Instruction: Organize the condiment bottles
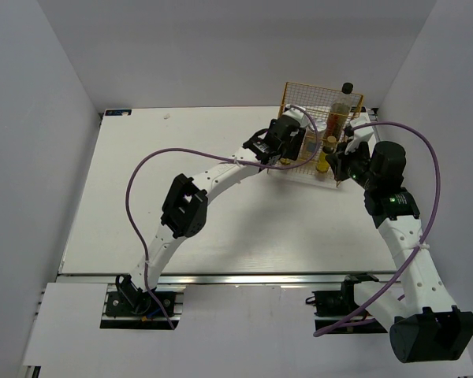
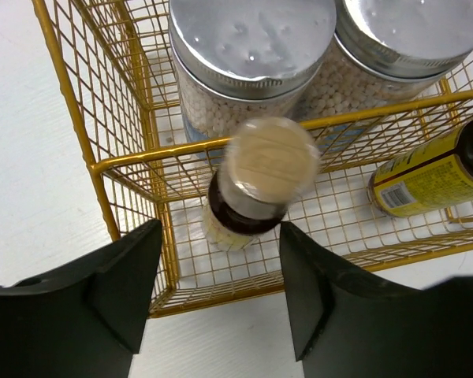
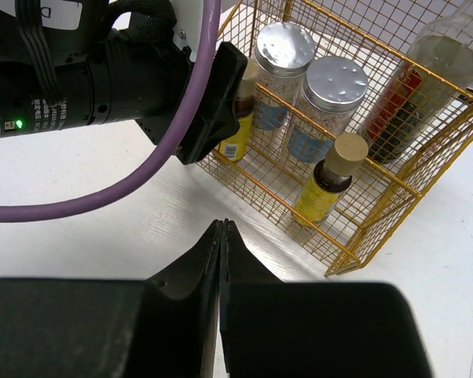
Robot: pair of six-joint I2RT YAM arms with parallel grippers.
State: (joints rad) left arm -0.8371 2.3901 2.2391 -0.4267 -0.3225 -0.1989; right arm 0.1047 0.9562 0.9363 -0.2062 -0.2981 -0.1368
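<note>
The yellow wire rack (image 1: 306,98) stands at the back right. In the right wrist view it holds two white silver-topped cylinders (image 3: 282,59) (image 3: 331,90), a tall amber black-capped bottle (image 3: 410,98), and two small tan-capped bottles, one (image 3: 329,177) at the front right and one (image 3: 238,134) partly hidden behind the left gripper. My left gripper (image 2: 221,291) is open just outside the rack's front left corner, and a small bottle (image 2: 256,185) stands free inside, above its jaws. My right gripper (image 3: 222,230) is shut and empty over the table in front of the rack.
The rack's front rail (image 2: 299,130) crosses in front of the cylinders (image 2: 248,55). The left arm's purple cable (image 3: 142,173) loops over my left gripper. White walls close in behind and to the right of the rack.
</note>
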